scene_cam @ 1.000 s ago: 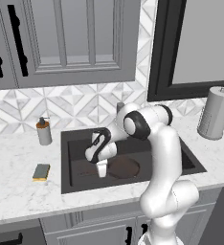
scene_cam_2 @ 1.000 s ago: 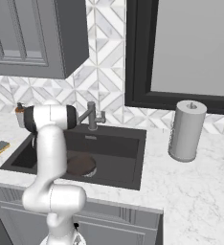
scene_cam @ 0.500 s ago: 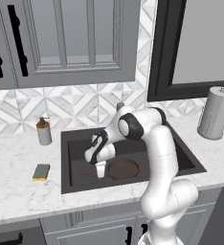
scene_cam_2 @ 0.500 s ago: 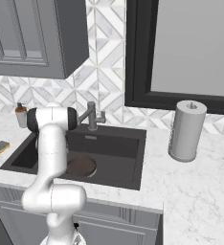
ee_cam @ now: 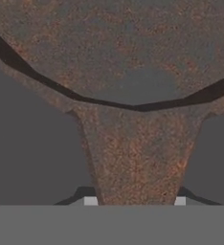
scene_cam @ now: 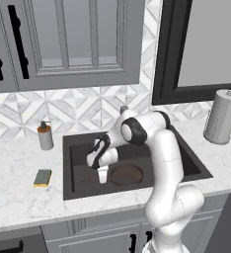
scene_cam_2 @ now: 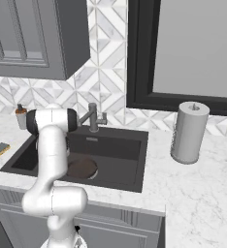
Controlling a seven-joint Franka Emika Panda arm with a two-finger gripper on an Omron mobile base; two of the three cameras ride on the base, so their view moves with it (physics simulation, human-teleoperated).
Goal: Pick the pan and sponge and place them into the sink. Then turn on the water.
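- The gripper reaches down into the sink, clamped on the handle of the pan.
- The pan lies on the sink floor, right beside it.
- The sponge sits on the counter to its left, well apart.

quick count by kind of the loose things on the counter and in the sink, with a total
pan: 1
sponge: 1
soap bottle: 1
paper towel roll: 1
total: 4
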